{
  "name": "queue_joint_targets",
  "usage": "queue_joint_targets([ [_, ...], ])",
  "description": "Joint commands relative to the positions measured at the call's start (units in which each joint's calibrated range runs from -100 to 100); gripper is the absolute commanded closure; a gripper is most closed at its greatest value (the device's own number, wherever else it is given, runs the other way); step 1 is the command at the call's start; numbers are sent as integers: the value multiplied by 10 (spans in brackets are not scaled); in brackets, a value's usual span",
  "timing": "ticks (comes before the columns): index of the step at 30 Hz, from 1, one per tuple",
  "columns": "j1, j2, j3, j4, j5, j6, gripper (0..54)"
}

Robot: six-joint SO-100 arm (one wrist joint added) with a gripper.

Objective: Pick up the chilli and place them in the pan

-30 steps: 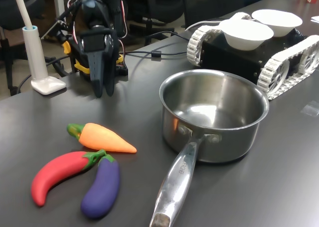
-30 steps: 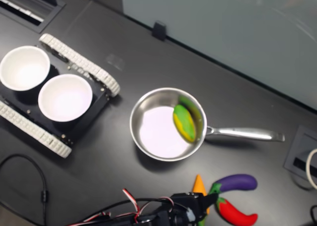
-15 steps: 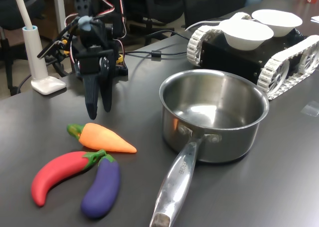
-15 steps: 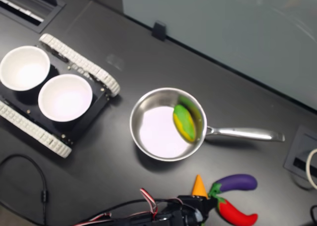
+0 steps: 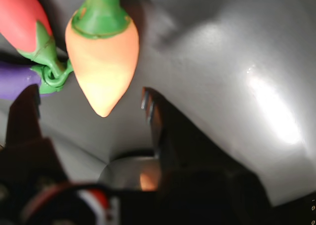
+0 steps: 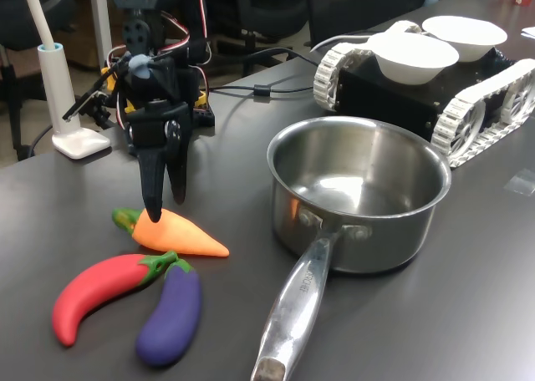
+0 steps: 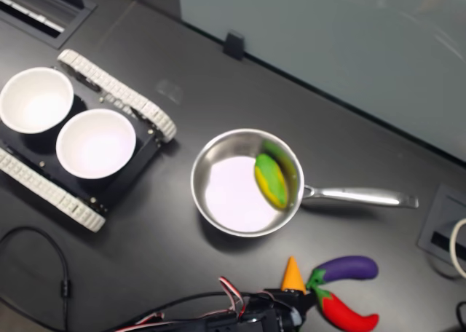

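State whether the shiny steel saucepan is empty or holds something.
Holds something: the shiny steel saucepan shows a yellow-green object inside; the orange cone-shaped chilli lies outside.

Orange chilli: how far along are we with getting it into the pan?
Done: nothing placed; the chilli lies on the table beside the red chilli and eggplant, and the second exterior view shows only a yellow-green object in the pan. In hand: the gripper hovers open over the chilli's stem end. Left: grasp, lift, carry, release.
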Motion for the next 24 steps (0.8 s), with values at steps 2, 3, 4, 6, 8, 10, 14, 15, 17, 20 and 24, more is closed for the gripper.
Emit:
queue_joint_targets([
  [2, 0, -1, -2, -29, 2, 7, 223],
  [3, 3, -1, 2, -32, 2, 7, 223],
  [4, 6, -1, 5, -36, 3, 8, 224],
  [6, 13, -1, 17, -50, 7, 8, 226],
  [8, 16, 0, 35, -72, 8, 8, 227],
  [10, 22, 8, 42, -83, 8, 8, 228],
  [14, 33, 49, 22, -80, 7, 8, 232],
  [15, 36, 58, 14, -79, 6, 8, 233],
  [17, 41, 68, 7, -78, 6, 8, 233],
  [20, 46, 77, 0, -78, 5, 8, 236],
  [24, 46, 94, -17, -79, 7, 7, 239],
])
